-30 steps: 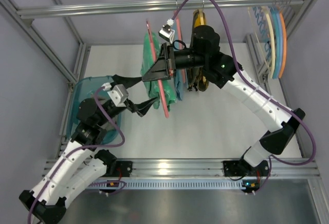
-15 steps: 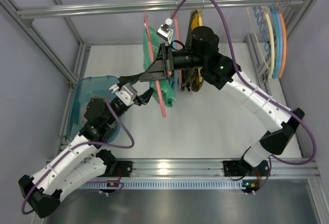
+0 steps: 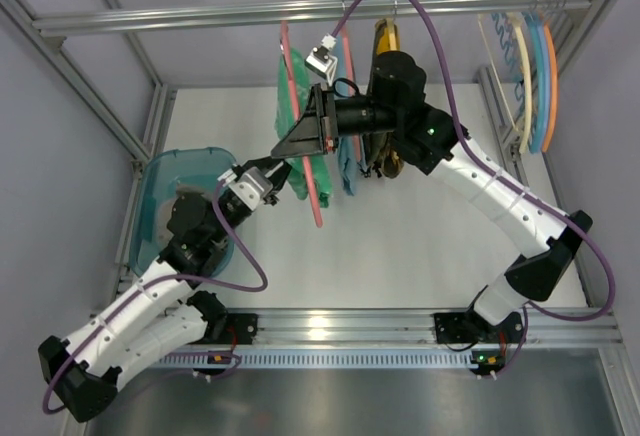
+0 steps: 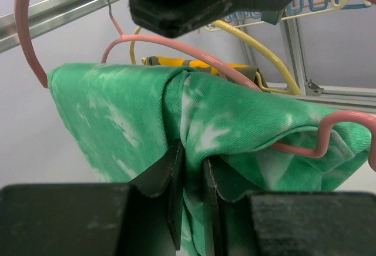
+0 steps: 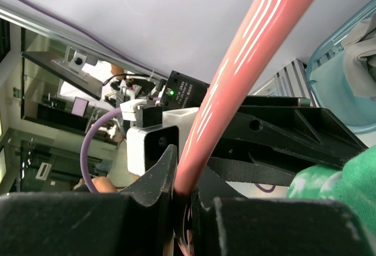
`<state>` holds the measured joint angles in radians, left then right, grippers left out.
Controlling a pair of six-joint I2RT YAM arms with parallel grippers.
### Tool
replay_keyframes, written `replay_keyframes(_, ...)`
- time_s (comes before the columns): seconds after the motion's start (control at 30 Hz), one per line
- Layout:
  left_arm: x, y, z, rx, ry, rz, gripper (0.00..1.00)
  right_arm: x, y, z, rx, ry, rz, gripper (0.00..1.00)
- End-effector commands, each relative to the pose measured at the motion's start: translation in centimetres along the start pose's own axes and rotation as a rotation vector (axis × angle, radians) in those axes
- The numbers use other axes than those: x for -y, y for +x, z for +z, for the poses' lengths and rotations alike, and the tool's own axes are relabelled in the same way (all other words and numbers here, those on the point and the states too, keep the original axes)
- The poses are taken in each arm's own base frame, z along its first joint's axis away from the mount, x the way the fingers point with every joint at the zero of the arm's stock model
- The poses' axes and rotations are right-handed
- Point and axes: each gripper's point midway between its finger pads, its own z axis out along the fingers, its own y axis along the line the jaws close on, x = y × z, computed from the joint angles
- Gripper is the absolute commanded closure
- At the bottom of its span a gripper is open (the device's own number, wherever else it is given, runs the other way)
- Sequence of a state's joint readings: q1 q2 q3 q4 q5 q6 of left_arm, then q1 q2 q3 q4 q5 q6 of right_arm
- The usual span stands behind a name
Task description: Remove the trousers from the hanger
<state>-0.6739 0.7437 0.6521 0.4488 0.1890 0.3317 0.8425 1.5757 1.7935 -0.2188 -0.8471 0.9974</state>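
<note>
Pinching a fold of the trousers (image 4: 117,109), draped over the hanger (image 4: 176,43) held off the rail (image 3: 200,13), the left hand (image 4: 192,171) looks ready to tug them off; right hand (image 5: 183,194) clamps the hanger's bar so it doesn't swing.

A: Garments on the rail?
B: Two: light blue one (image 3: 347,171), yellow-black one (image 3: 384,36).
A: Empty hangers (image 3: 530,66)?
B: Far right corner, at least three. One teal bin (image 3: 150,181), left edge.

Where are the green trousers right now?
The trousers hang left of centre at the back of the top view, draped on the pink hanger under the rail; the left gripper pinches their fabric.
</note>
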Motion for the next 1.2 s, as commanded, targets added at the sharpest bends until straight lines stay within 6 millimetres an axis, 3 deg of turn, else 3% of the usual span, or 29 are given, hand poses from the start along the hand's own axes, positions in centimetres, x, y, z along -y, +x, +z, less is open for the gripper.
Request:
replay_keyframes(0.0, -3.7, -1.5, -0.5, 0.024, -0.172, 0.035, 1.00, -8.1, 1.2, -2.5, -0.011, -0.207, -0.271, 1.00)
replay_keyframes(0.2, -6.4, -4.7, -2.3, 0.053, -0.290, 0.085, 1.00, -5.9, -0.8, -3.8, 0.048, -0.138, -0.269, 1.00)
replay_keyframes(0.4, -7.6, -7.3, -3.6, 0.084, -0.332, 0.133, 1.00, -4.2, -0.9, -4.3, 0.056, -0.093, -0.263, 1.00)
replay_keyframes(0.7, -10.9, -15.0, -4.0, 0.215, -0.426, 0.122, 1.00, 1.3, -0.3, -4.6, 0.054, 0.025, -0.196, 1.00)
replay_keyframes(0.77, -11.5, -15.9, -3.9, 0.221, -0.441, 0.119, 1.00, 2.2, 0.0, -4.7, 0.048, 0.037, -0.184, 1.00)
replay_keyframes(1.17, -14.2, -25.7, -4.7, 0.409, -0.486, 0.118, 1.00, 6.8, 1.5, -4.7, 0.016, 0.134, -0.121, 1.00)
